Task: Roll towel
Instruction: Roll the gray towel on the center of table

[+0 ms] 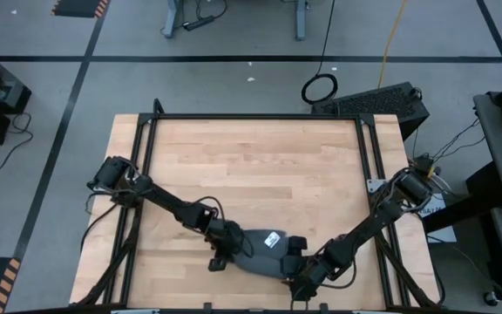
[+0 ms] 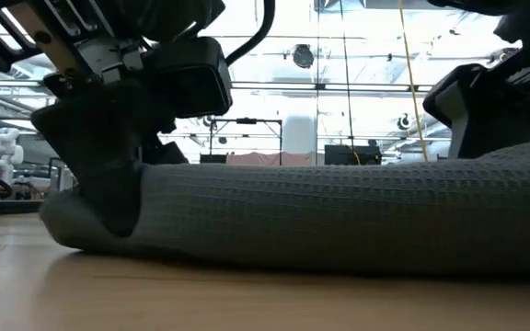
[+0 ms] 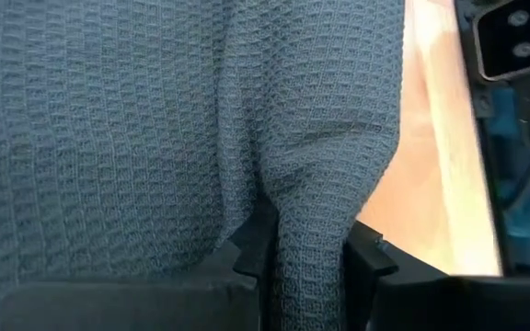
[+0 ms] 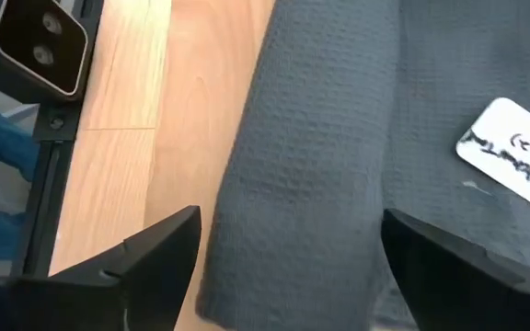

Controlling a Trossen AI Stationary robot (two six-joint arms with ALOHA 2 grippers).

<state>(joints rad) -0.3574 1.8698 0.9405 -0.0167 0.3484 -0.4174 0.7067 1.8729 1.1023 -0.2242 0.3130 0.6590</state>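
Mostly rolled already: the dark grey waffle-weave cloth towel (image 1: 267, 250) lies as a compact bundle near the front edge of the light wooden table (image 1: 251, 166), between the two arms, its small white tag (image 4: 515, 154) facing up on top. Low view shows it as a long, thick roll lying flat on the wood. Left gripper (image 3: 306, 253) sits at the roll's left end, fingers pinched tight on a fold of the towel. Right gripper (image 4: 283, 253) is at the right end, fingers spread wide apart, straddling the rolled edge without clamping it. Judging by the bundle, most of the rolling looks done; whether any flat cloth remains under it can't be told. Left to do, probably: tighten or finish the last turn, even out the ends, let go with the left pinch and back both arms off. Roll looks a bit fatter toward the right in the low view.
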